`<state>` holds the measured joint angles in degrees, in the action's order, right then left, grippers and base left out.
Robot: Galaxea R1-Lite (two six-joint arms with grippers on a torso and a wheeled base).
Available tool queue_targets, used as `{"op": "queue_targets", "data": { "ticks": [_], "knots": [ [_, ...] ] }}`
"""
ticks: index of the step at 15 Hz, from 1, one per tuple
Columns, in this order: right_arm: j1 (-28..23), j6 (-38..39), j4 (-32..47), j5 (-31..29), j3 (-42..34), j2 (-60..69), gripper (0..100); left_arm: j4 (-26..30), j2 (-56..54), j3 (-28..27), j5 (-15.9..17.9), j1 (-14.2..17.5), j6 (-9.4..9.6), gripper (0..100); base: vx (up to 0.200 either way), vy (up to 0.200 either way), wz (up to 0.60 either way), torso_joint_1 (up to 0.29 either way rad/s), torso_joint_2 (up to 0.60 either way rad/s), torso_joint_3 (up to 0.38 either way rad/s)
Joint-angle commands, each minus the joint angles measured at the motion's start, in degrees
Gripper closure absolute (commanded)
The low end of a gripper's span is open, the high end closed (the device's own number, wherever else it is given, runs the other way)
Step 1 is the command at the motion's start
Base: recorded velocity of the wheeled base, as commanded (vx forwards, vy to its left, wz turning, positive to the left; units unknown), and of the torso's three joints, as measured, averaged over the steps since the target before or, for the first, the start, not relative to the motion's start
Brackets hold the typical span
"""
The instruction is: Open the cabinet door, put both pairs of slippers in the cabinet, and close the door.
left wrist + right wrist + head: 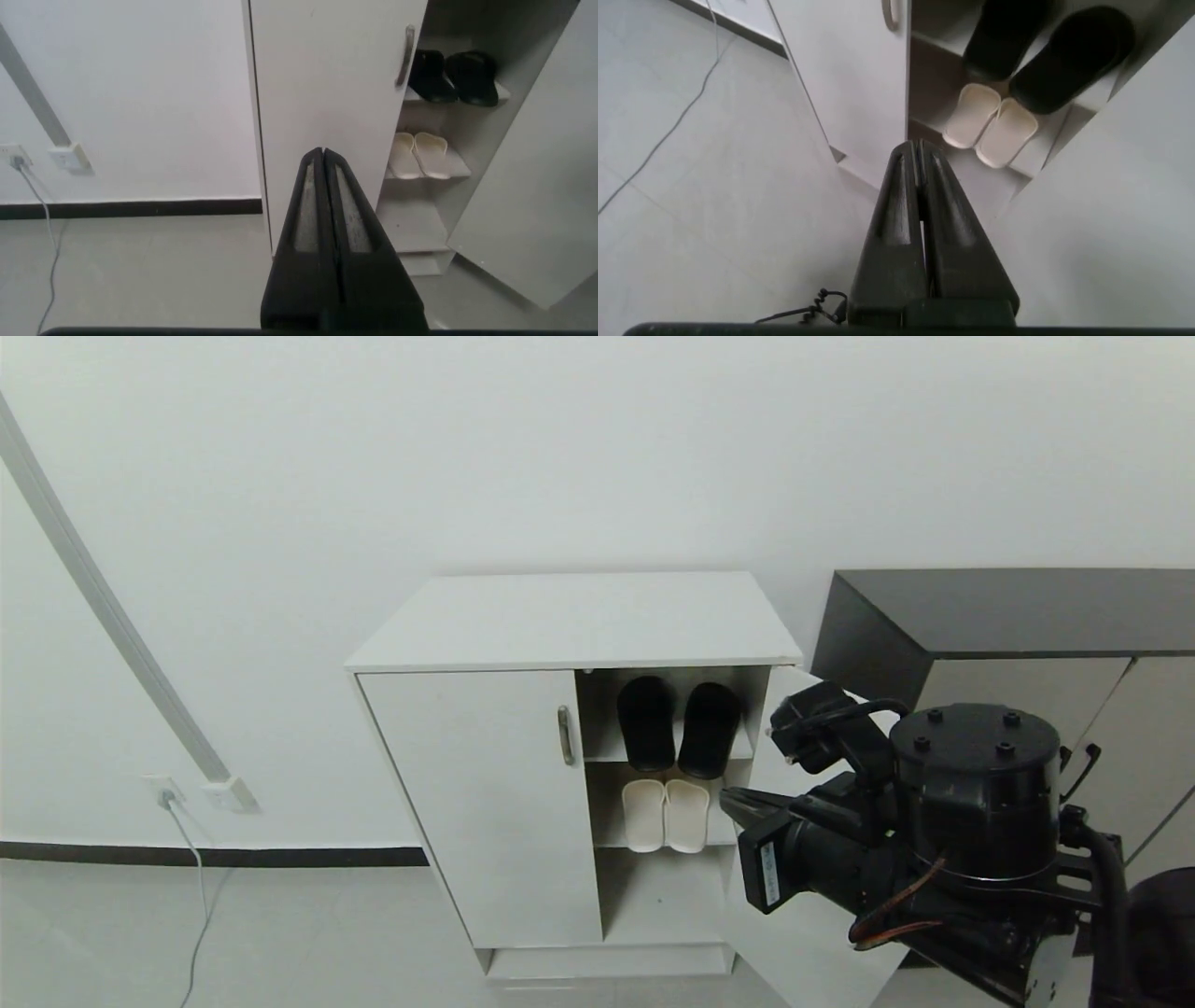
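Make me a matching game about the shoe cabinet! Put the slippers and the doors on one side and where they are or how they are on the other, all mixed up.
Things:
1. black slippers
2. white slippers
3. left cabinet door
4. right cabinet door

Place or state:
a. on the middle shelf
b. swung open
c. on the top shelf
d. shut

Right pairs: 1-c, 2-a, 3-d, 4-b
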<state>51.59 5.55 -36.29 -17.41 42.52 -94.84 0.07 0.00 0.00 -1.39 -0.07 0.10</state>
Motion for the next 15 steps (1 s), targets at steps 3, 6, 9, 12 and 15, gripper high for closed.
{"op": "queue_targets", "data": {
  "ticks": [3, 6, 9, 12, 15],
  "knots": [
    [0.0, -0.01, -0.1, 0.09, -0.51, 0.01, 100, 0.01, 0.0, 0.0, -0.02, -0.01, -0.01, 100, 0.0, 0.0, 0.0, 0.24, -0.56, -0.328],
    [0.0, -0.45, -0.1, 0.09, -0.6, 0.01, 100, 0.01, 0.0, 0.0, -0.02, -0.01, -0.01, 100, 0.0, 0.0, 0.0, 0.256, -0.59, -0.333],
    [0.0, -0.71, -0.01, 0.09, -0.68, 0.01, 100, 0.01, 0.0, 0.0, -0.02, -0.01, -0.01, 100, 0.0, 0.0, -0.6, 0.251, -0.57, -0.32],
    [0.0, -0.71, -0.01, 0.01, -0.68, -0.08, 100, 0.01, 0.0, 0.0, -0.02, -0.01, -0.01, 100, 0.0, 0.0, -0.6, 0.106, -0.24, -0.123],
    [-0.09, -0.71, -0.1, 0.01, -0.68, -0.25, 100, -0.07, 0.0, 0.0, -0.02, -0.01, -0.01, 100, 0.0, 0.0, -0.6, 0.027, -0.01, -0.014]
  ]
}}
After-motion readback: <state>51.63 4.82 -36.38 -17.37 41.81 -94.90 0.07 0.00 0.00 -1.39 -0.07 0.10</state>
